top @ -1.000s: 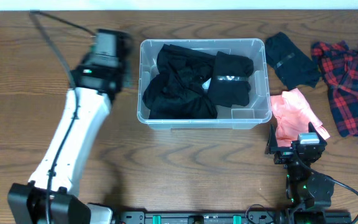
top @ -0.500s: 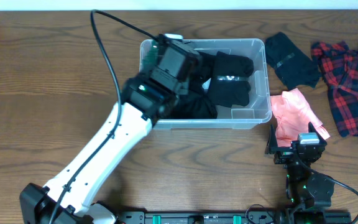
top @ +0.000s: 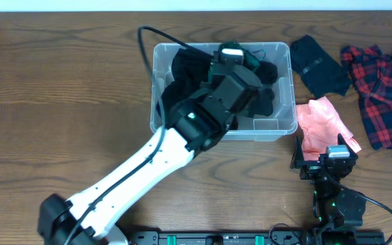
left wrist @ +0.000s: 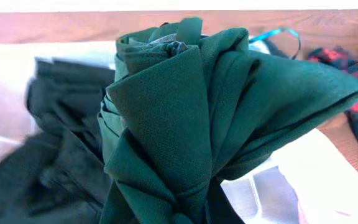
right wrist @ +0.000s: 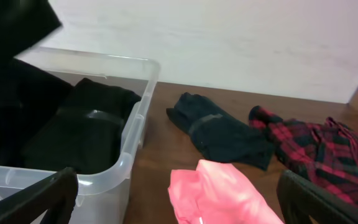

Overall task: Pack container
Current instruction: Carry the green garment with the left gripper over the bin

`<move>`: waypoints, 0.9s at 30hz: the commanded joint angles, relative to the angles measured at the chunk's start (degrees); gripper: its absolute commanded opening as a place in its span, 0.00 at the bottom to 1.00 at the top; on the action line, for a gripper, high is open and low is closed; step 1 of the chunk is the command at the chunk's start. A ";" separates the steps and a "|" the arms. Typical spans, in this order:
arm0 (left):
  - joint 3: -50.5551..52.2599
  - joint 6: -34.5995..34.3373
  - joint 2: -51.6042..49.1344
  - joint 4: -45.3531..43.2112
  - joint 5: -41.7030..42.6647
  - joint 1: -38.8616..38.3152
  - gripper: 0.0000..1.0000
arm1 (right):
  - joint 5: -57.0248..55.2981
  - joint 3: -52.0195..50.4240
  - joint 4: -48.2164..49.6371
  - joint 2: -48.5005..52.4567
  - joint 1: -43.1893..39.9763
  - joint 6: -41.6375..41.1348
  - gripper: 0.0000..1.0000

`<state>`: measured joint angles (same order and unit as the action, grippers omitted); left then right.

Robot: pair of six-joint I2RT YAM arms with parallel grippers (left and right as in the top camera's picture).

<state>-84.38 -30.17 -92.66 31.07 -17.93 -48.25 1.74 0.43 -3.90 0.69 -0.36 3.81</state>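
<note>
Now: left pincer (top: 233,56) hangs with the bunched green garment (left wrist: 185,124) clamped in it, as far as I can judge; cloth hides the fingers. Container (top: 156,109) sits directly below the pincer, with black clothes (top: 182,75) inside. Plan: lower straight down and release only once the bundle is under the rim, so nothing drapes over the wall. Right pincer (top: 323,155) hovers wide apart above the worktop, pink cloth (top: 322,119) just ahead of it.
</note>
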 commanded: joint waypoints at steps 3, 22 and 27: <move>-1.46 -5.53 -5.20 0.15 -0.57 -1.44 0.06 | 0.20 -0.11 -0.20 -0.35 -0.09 0.55 0.99; -1.46 -7.04 -7.37 0.94 2.71 -8.85 0.06 | 0.20 -0.11 -0.22 -0.35 -0.09 0.55 0.99; -1.46 -7.23 -7.56 -0.13 2.71 -8.83 0.06 | 0.20 -0.11 -0.22 -0.35 -0.09 0.55 0.99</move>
<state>-84.38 -36.32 -99.98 31.92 -14.96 -57.12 1.74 0.43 -3.92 0.69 -0.36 3.81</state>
